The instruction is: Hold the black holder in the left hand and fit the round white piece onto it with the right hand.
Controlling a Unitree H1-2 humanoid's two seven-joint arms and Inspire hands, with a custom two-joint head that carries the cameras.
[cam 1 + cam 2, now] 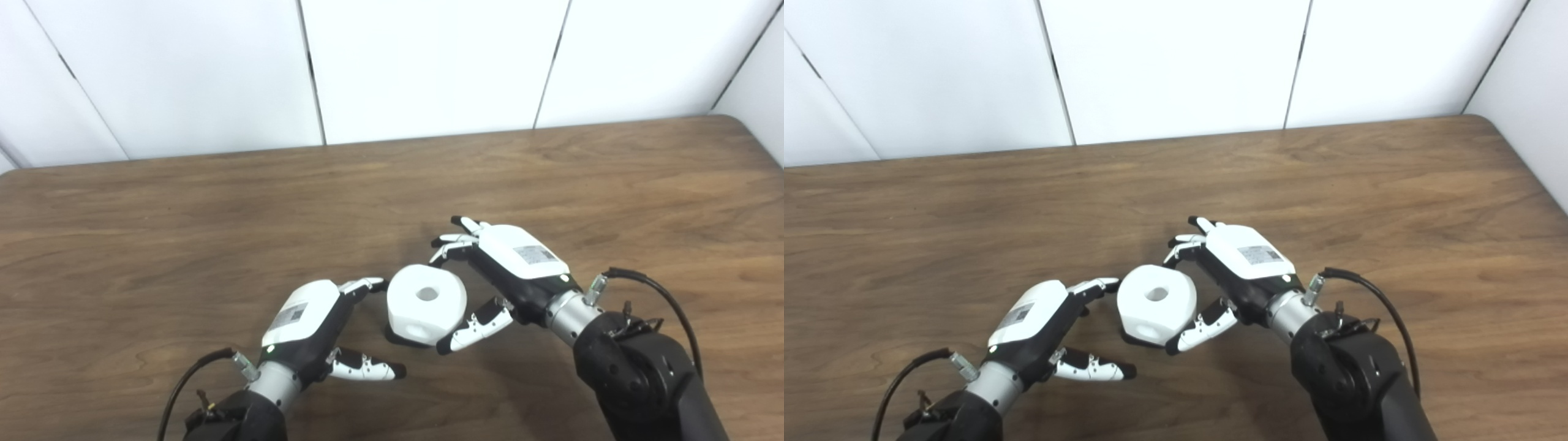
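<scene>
The round white piece [425,303] with a centre hole stands on the table, between my two hands. A thin black edge of the holder [397,340] shows under it; the rest of the holder is hidden. My left hand [318,324] is just left of the piece, open, its fingers pointing at the piece's upper left and its thumb stretched out below. My right hand [502,269] is just right of the piece, open. Its fingers [453,245] curve behind the piece and its thumb [474,327] lies by the piece's front right. Neither hand visibly grips it.
The brown wooden table [184,233] stretches wide on all sides. White wall panels [429,67] stand behind its far edge. A black cable [661,294] loops off my right wrist.
</scene>
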